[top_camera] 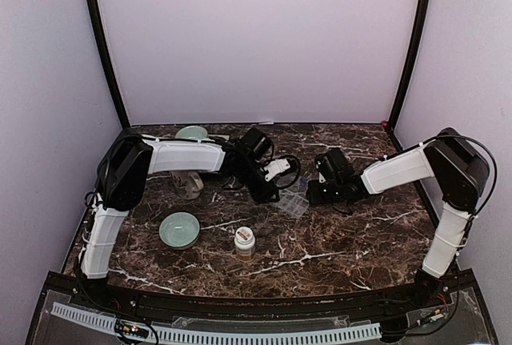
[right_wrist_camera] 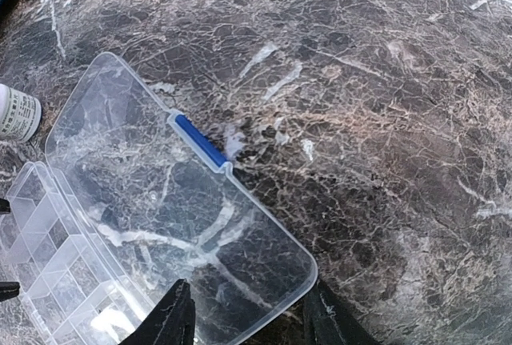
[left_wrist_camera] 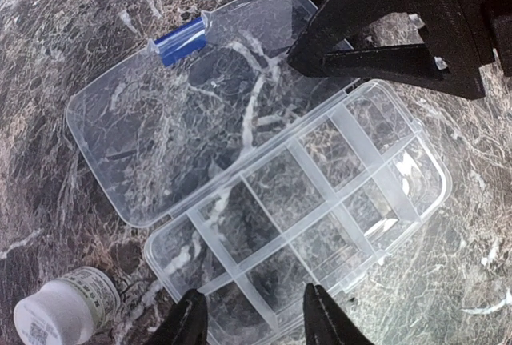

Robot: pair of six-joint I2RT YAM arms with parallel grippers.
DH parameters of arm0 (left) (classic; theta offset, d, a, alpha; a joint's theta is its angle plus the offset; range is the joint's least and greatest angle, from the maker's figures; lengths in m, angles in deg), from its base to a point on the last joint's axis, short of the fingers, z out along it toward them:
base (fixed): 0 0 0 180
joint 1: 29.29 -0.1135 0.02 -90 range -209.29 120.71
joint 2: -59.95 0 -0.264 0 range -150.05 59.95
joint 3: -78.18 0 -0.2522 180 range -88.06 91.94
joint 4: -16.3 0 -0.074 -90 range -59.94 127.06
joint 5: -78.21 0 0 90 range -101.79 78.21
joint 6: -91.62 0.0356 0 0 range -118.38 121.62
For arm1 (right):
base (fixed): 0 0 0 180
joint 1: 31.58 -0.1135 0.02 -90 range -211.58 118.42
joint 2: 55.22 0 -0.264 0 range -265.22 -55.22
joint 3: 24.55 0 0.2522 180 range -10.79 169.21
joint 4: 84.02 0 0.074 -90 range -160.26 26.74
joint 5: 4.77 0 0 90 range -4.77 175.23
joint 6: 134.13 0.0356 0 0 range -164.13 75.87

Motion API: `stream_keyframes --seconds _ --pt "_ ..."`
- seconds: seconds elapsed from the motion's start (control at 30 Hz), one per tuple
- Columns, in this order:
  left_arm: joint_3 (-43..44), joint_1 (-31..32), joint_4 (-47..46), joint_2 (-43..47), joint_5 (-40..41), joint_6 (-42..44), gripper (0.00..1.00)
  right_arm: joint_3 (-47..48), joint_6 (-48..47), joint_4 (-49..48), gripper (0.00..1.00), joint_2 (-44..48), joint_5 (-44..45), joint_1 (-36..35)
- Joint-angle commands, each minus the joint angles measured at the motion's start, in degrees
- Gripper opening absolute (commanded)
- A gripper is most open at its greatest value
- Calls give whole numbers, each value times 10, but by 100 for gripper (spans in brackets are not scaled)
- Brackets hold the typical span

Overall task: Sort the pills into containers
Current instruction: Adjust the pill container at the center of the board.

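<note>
Left wrist view: left gripper [left_wrist_camera: 252, 325] has its fingers spread with nothing between them, hovering over the near edge of the organiser box [left_wrist_camera: 320, 193]. The box is right below and just ahead of the fingertips. Its long axis slants away to the gripper's right, and the cells run in two rows along it. The lid [left_wrist_camera: 176, 137] is folded flat on the table, ahead and to the left, with the blue latch [left_wrist_camera: 180, 41] on its far edge. There are pale glints in the far-right cells, can't tell contents from glare. A white-capped bottle [left_wrist_camera: 64, 309] sits near, left of the fingers. The right gripper [right_wrist_camera: 248, 321] is also parted and empty as far as I can see. The lid's outer edge lies under its gap, and I can't tell if it's touching. So left is nearer the cells and right is nearer the lid. Overhead, both forearms reach inward to mid-table with wrists pitched down and tips close together over the box. A green bowl [top_camera: 179, 229] sits well back toward the left base.
</note>
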Motion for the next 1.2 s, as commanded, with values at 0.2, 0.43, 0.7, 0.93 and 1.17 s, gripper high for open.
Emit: stream_keyframes --seconds 0.2,0.43,0.7,0.93,1.17 --pt "21 -3 13 -13 -2 1 43 13 8 18 47 -8 -6 6" --pt "27 -3 15 -13 -3 2 43 15 6 32 49 24 6 5" --pt "24 -3 10 -5 -1 -1 43 27 -6 50 56 56 33 5" --pt "21 -3 0 7 8 -8 48 38 -13 62 57 68 40 4" --pt "0 -3 -34 43 19 -27 73 33 -17 66 58 86 53 2"
